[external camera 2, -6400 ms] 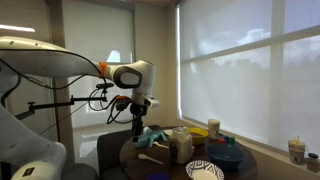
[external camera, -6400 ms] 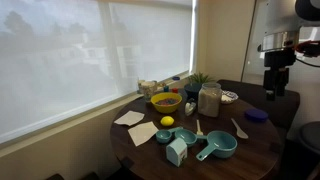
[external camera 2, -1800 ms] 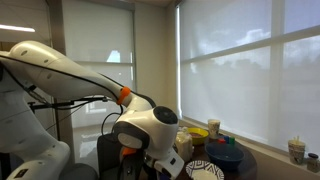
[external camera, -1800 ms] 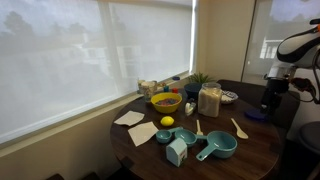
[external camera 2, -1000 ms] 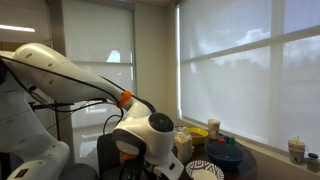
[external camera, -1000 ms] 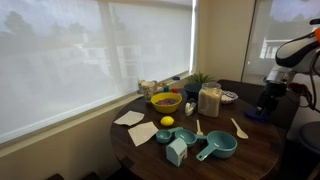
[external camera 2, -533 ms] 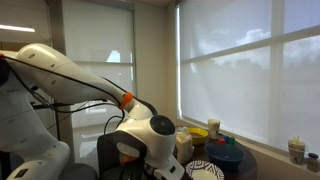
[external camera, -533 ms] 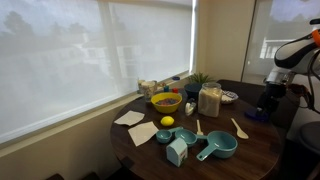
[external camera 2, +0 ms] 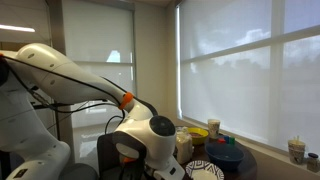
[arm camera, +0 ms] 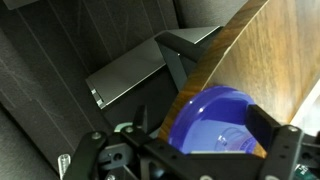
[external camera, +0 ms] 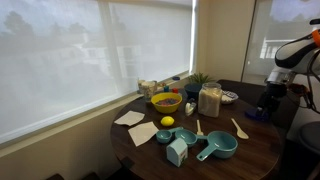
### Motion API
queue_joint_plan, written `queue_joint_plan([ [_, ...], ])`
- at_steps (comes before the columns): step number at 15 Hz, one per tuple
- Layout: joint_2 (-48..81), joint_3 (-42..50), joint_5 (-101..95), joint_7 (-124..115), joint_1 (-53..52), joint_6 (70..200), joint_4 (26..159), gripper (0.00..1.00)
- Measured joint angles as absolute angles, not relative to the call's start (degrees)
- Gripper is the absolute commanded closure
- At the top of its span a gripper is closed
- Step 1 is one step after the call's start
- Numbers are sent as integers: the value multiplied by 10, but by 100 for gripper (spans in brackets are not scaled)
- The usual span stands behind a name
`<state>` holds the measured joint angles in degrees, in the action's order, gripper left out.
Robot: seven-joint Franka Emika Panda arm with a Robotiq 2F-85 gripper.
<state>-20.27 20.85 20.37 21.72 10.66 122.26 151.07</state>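
Note:
A shallow blue dish (arm camera: pixel 215 118) lies at the edge of the round wooden table (arm camera: pixel 280 50). In the wrist view my gripper (arm camera: pixel 200 128) is open, with the dish between its two dark fingers (arm camera: pixel 268 128); I cannot tell whether a finger touches the rim. In an exterior view the gripper (external camera: pixel 268 103) hangs low over the same blue dish (external camera: pixel 256 116) at the table's far right edge. In an exterior view the arm's bulky wrist (external camera 2: pixel 150 140) hides the gripper.
On the table stand a yellow bowl (external camera: pixel 165 101), a lemon (external camera: pixel 167 122), a glass jar (external camera: pixel 209 100), teal measuring cups (external camera: pixel 215 148), a teal carton (external camera: pixel 177 151), a wooden spoon (external camera: pixel 240 128), napkins (external camera: pixel 130 118) and a patterned plate (external camera: pixel 230 97). A dark chair (arm camera: pixel 130 75) stands beside the table.
Over six seconds the arm came down from high above to the blue dish at the table's edge. In the last second it has barely moved.

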Motion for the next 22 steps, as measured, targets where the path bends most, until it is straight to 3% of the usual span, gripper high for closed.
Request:
queue_joint_plan([
  [22,-202,228,209,175,127,1165,1474,0],
])
